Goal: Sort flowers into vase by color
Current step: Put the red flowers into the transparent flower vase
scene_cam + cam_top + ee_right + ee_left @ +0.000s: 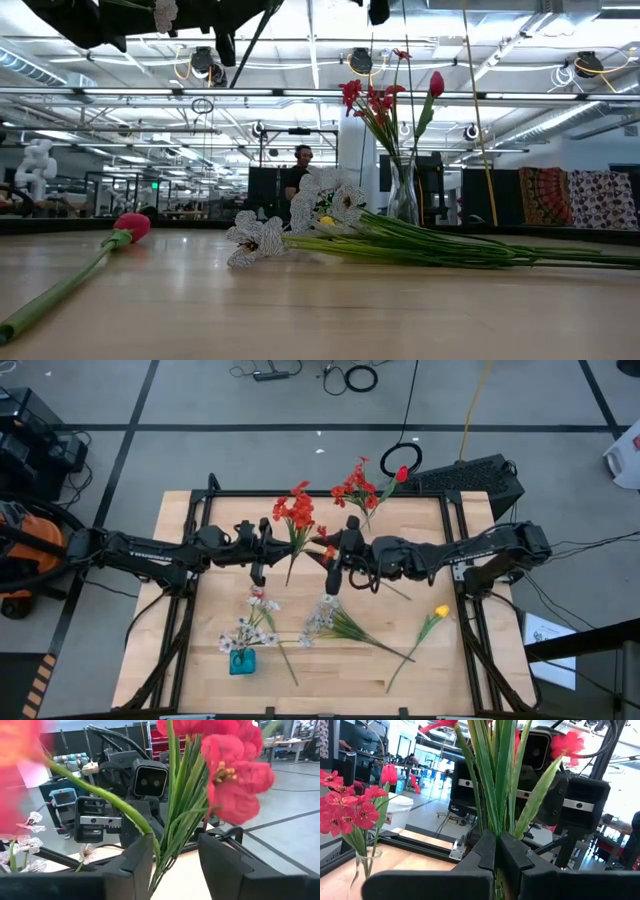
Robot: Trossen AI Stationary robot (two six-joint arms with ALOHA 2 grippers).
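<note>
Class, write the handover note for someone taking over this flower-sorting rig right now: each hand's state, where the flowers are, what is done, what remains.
Left hand: shut on the red flower stem, held above mid-table.
Right hand: open around the same stem, not gripping.
Done: red flowers in the clear vase at the far edge; some white flowers in the teal vase at the near edge.
Left: loose white sprays mid-table, the yellow tulip near the right side, and a red tulip lying flat, seen in the low view.
</note>
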